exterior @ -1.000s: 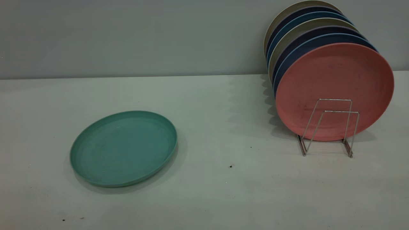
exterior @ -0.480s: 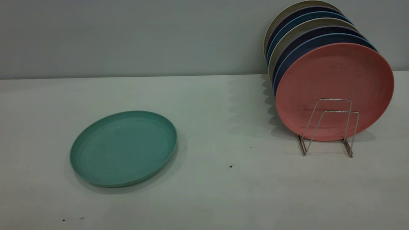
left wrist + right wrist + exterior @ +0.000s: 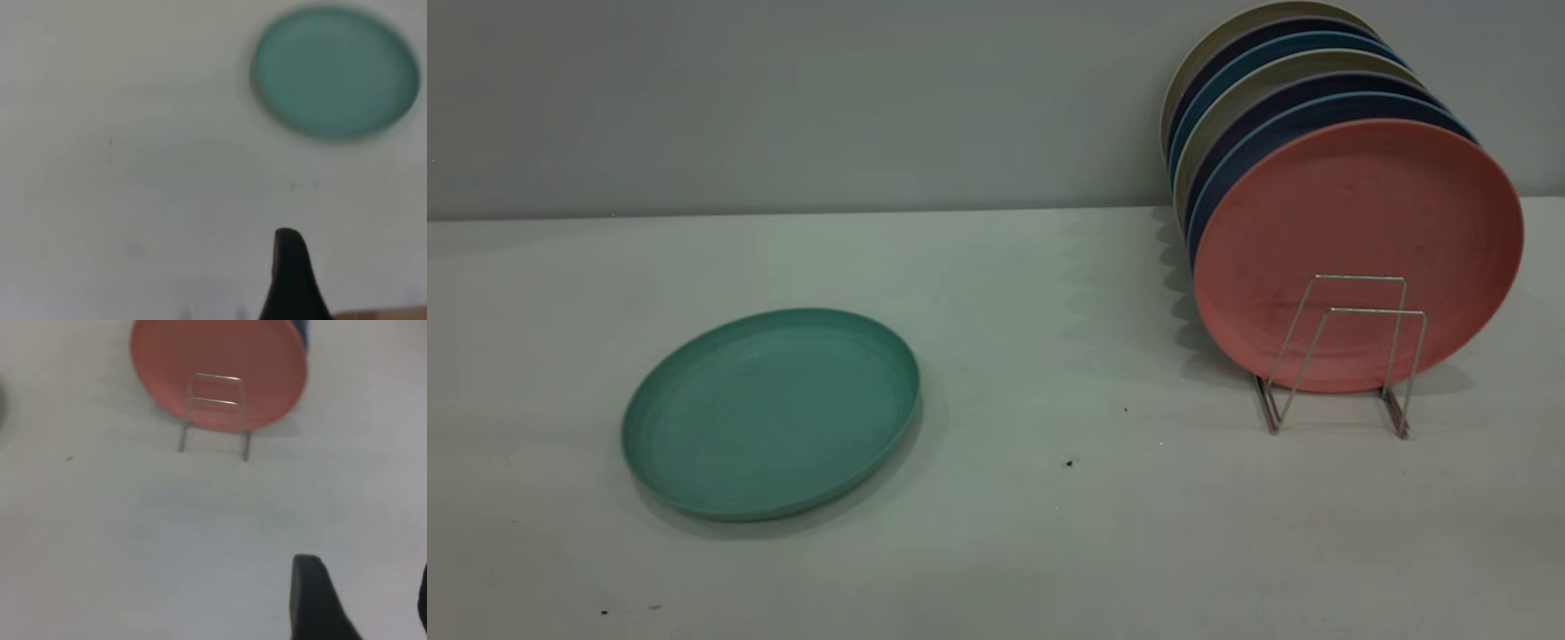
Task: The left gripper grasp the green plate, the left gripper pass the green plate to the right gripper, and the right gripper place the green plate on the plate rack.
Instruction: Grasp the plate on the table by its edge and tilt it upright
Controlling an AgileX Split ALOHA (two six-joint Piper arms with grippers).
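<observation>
Left gripper (image 3: 293,280): one black finger visible, jaw state can't be told; hangs well apart from plate. Right gripper (image 3: 363,600): jaws apart, facing silver wire plate rack (image 3: 1343,356) w/ salmon-pink plate (image 3: 1360,231). Round matte teal-green plate (image 3: 771,412): flat on table (image 3: 1049,533), front-left area. Prob. light, stiff, smooth; grip at low raised rim.

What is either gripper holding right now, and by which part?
Nothing is held. The green plate lies flat on the table, well clear of the left gripper. The right gripper is open and empty, short of the plate rack.
</observation>
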